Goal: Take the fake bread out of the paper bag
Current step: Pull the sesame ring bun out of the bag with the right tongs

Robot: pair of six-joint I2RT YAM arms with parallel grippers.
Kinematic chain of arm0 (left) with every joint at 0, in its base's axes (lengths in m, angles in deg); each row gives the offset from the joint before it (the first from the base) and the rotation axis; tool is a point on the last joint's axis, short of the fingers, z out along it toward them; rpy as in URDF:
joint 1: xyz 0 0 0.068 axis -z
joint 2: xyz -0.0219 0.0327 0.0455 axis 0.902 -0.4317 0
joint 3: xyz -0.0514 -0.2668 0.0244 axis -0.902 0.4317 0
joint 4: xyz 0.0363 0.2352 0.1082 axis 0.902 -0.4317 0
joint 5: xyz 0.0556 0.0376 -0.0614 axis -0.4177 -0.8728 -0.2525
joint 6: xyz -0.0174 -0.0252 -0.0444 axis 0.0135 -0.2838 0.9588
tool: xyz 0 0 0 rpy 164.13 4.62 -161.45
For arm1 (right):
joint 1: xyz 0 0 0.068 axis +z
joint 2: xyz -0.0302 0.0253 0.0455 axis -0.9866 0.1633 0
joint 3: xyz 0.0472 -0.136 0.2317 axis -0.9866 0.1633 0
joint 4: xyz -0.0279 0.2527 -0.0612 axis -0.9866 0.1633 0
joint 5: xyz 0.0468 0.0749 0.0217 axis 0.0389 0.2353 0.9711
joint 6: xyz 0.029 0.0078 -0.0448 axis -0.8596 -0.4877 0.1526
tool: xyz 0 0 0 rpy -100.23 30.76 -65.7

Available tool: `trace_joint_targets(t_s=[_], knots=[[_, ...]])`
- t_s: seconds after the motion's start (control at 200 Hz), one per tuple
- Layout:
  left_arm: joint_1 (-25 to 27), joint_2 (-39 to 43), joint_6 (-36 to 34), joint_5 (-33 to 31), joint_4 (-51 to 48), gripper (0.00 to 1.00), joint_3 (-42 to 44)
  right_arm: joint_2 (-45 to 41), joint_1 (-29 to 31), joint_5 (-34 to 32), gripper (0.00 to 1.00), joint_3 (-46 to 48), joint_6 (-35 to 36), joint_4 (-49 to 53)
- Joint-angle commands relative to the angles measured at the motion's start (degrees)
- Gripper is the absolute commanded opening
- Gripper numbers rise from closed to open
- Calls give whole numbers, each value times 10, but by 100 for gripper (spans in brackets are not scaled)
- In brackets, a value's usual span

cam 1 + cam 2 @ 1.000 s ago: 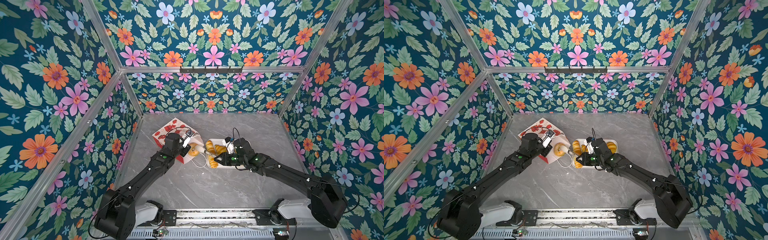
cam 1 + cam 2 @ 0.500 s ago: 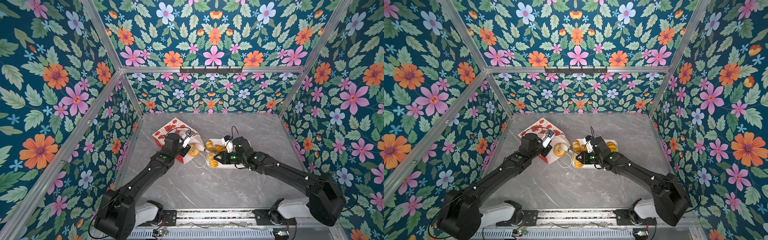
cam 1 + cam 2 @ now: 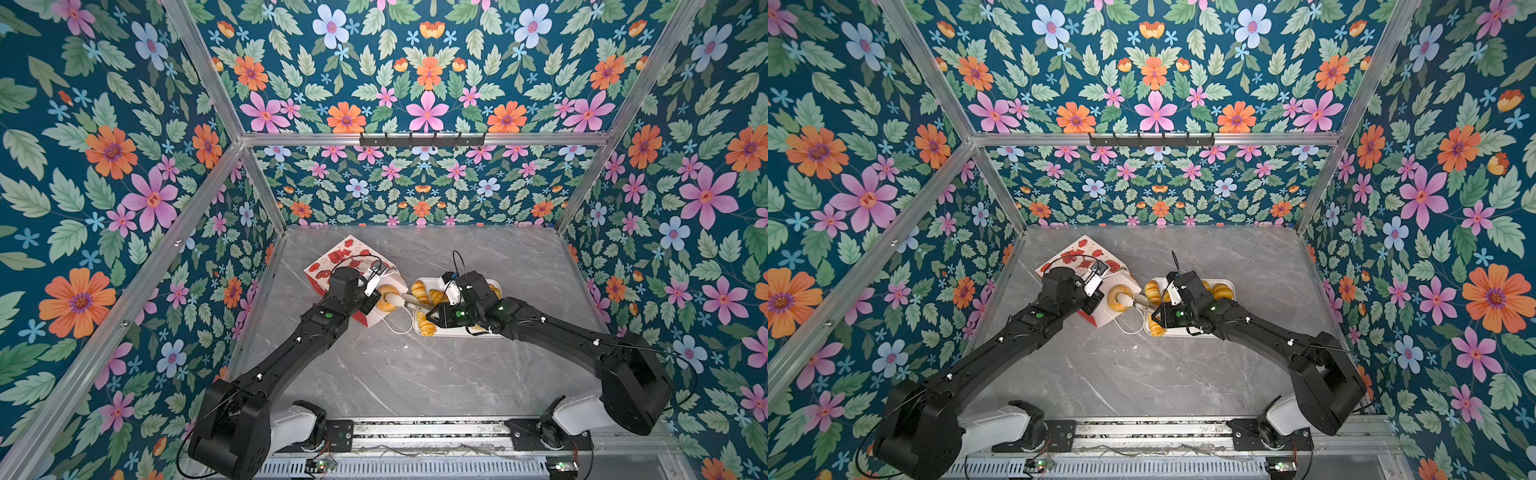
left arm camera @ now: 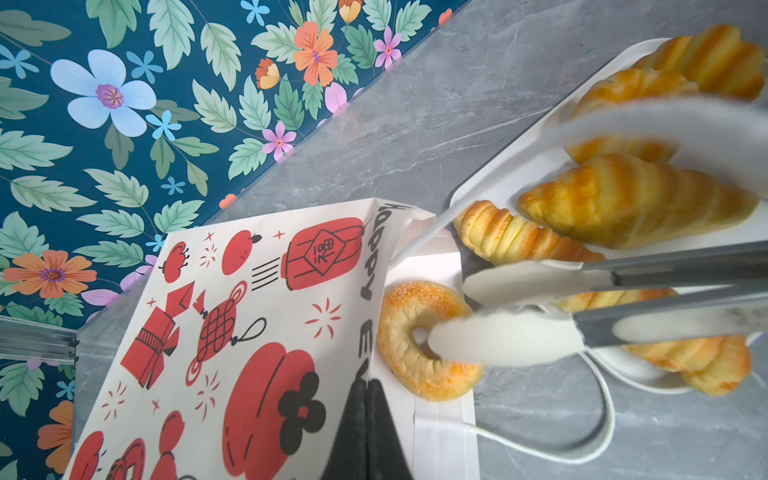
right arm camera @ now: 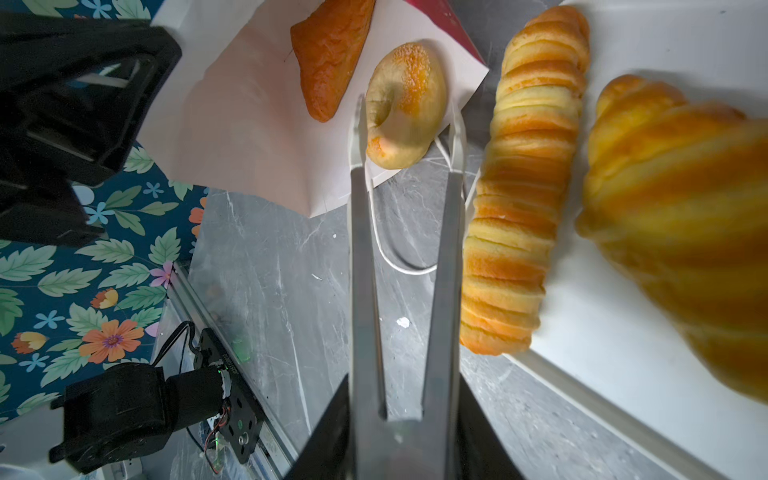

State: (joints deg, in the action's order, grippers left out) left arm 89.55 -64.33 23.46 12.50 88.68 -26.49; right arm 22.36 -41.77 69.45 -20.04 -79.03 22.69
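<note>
The paper bag (image 3: pixel 353 258) (image 3: pixel 1077 258) lies on its side, red-and-white, its mouth towards the white tray (image 3: pixel 457 333). My left gripper (image 4: pixel 368 384) (image 3: pixel 372 296) is shut on the edge of the bag's mouth (image 4: pixel 249 311). My right gripper (image 5: pixel 403 386) (image 3: pixel 434 314) is shut on grey tongs (image 5: pixel 361 270) (image 4: pixel 665 266). Their white tips stand on either side of a ring doughnut (image 5: pixel 405 104) (image 4: pixel 419 345) (image 3: pixel 385 302) at the mouth. An orange-brown triangular pastry (image 5: pixel 328 54) lies deeper inside. Of the fake bread, a plaited loaf (image 5: pixel 523 187) and a croissant (image 5: pixel 685 208) rest on the tray.
The bag's white cord handle (image 3: pixel 395 328) (image 5: pixel 399 266) loops on the grey marble table (image 3: pixel 415 374) between bag and tray. Several golden pastries fill the tray (image 3: pixel 1185 334). Flowered walls with aluminium posts (image 3: pixel 266 199) close in the sides and back.
The right arm has shifted a little left, towards the bag. The tongs' tips have spread apart round the doughnut. The left gripper has stayed on the bag.
</note>
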Motion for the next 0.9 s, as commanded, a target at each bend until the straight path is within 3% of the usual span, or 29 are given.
trace_joint_targets(t_s=[0.0, 0.895], knots=[[0, 1, 3, 2, 16, 0, -2, -5, 1, -12, 35, -4, 9, -14], [-1, -10, 3, 2, 19, 0, 0, 47, 0, 26, 27, -19, 16, -37]])
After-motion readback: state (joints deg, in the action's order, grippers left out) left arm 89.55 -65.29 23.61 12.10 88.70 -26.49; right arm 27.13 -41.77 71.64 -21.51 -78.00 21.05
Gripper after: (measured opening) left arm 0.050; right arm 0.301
